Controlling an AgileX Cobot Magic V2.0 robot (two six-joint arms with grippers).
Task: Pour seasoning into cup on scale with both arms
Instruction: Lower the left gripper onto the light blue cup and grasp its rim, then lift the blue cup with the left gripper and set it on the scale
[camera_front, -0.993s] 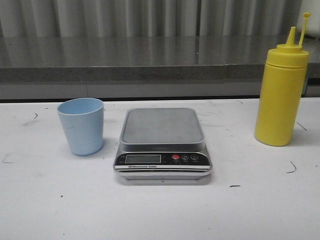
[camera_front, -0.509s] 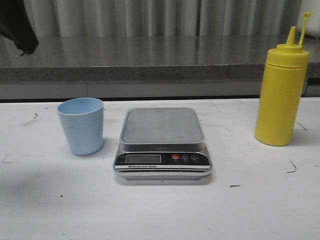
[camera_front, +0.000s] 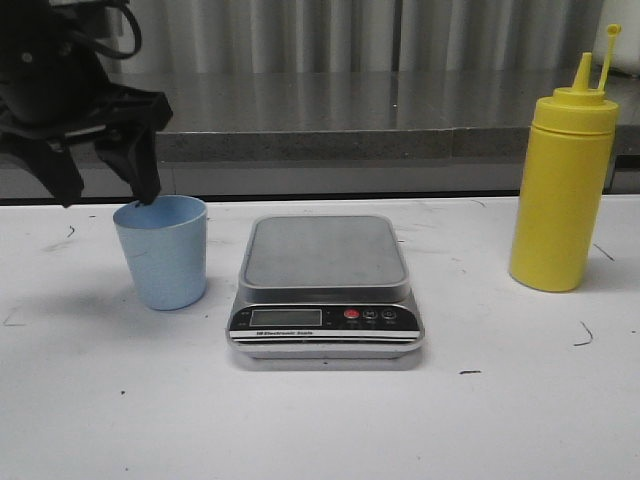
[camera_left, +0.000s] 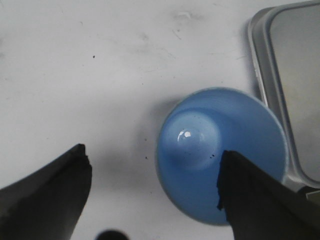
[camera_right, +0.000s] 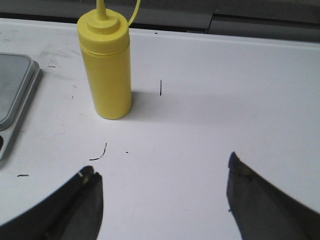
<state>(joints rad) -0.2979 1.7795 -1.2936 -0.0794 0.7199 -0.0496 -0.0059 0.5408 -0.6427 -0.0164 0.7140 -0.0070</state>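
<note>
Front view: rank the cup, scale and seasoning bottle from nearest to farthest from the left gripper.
1. cup, directly under the left gripper, far left.
2. scale, table centre, right of the cup.
3. seasoning bottle, far right.

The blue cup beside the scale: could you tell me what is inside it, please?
The cup looks empty: the left wrist view shows its bare blue bottom with only a glint of light. One finger of the open left tool covers part of its rim.

Matte black left gripper (camera_front: 103, 190), 2 wedge fingers (camera_left: 47, 192), looped black cable (camera_front: 125, 30)
</note>
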